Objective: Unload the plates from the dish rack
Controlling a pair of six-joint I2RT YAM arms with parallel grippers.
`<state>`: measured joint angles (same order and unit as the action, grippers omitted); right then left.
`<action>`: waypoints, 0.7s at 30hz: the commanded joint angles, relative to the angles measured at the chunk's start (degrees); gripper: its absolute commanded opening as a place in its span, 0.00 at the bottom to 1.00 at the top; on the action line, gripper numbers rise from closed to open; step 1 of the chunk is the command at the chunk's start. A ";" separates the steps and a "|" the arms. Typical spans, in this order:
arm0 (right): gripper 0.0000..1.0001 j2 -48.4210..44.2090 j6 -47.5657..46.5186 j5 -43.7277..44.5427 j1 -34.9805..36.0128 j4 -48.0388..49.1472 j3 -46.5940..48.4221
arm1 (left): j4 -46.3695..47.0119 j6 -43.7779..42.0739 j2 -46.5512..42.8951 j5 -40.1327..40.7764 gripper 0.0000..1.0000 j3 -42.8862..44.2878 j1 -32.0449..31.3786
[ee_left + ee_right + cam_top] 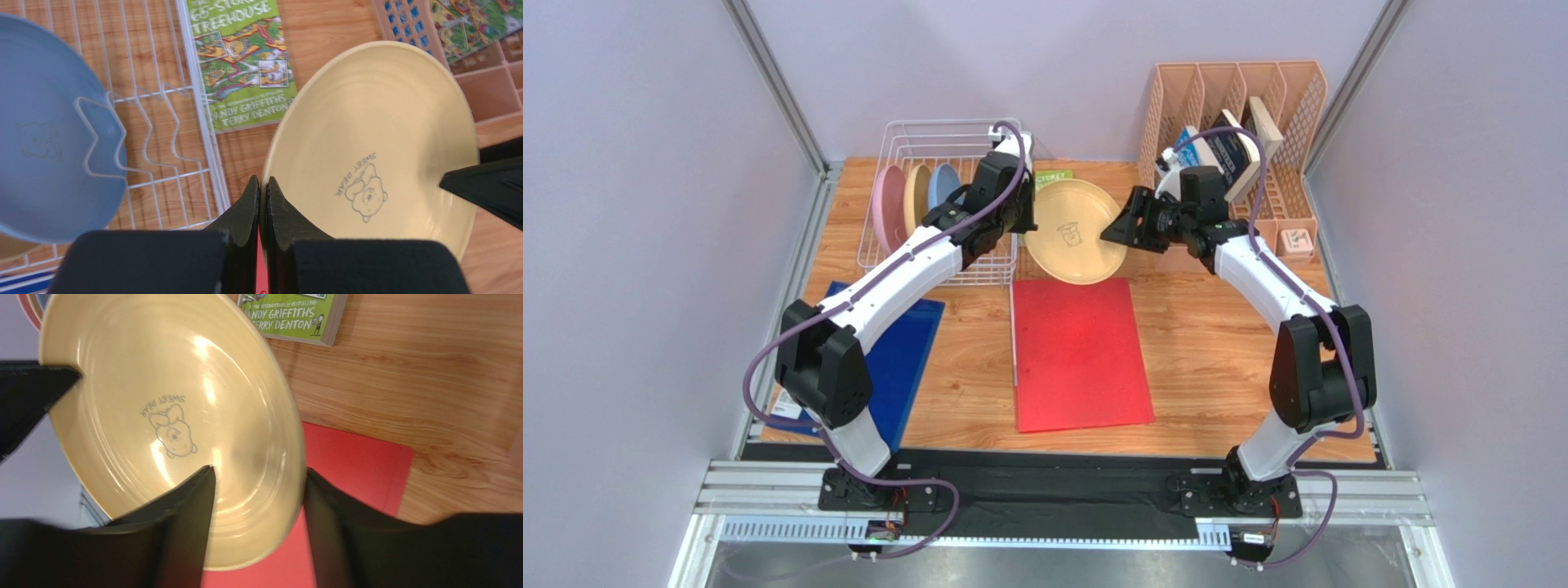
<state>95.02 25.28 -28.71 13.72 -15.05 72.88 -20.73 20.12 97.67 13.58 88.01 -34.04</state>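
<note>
A pale yellow plate (pixel 1075 230) with a bear mark hangs tilted above the table between the two grippers. My left gripper (pixel 264 184) is shut on its left rim. My right gripper (pixel 258 471) is open and straddles the opposite rim: one finger lies over the plate's face (pixel 172 416), the other stands just outside the edge, with a gap. The white wire dish rack (pixel 891 147) at the back left holds a pink plate (pixel 889 206), another pale yellow plate (pixel 916 196) and a light blue plate (pixel 944 186), all standing on edge. The light blue plate (pixel 43 141) leans on a wire divider.
A red folder (pixel 1078 355) lies on the wooden table below the held plate, with a blue folder (pixel 897 355) to its left. A green book (pixel 242 61) lies beside the rack. The peach slotted organizer (pixel 1234 123) with books stands at the back right.
</note>
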 commanded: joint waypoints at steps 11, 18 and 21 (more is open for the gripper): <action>0.00 -12.57 -0.14 8.83 -0.71 -1.36 -8.01 | 7.20 0.36 -7.49 -5.94 0.56 -5.56 -0.15; 0.00 -27.42 1.87 25.52 -4.40 -17.27 -14.51 | 9.57 -4.03 -12.85 -0.32 1.00 -10.75 0.11; 0.00 -32.08 5.38 34.31 -5.62 -22.21 -18.21 | 8.61 -5.79 -13.73 1.36 1.00 -10.14 1.17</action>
<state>67.79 26.35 -7.29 9.28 -28.64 58.17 -14.46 17.74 87.09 12.08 76.95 -33.89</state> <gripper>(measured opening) 0.018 0.994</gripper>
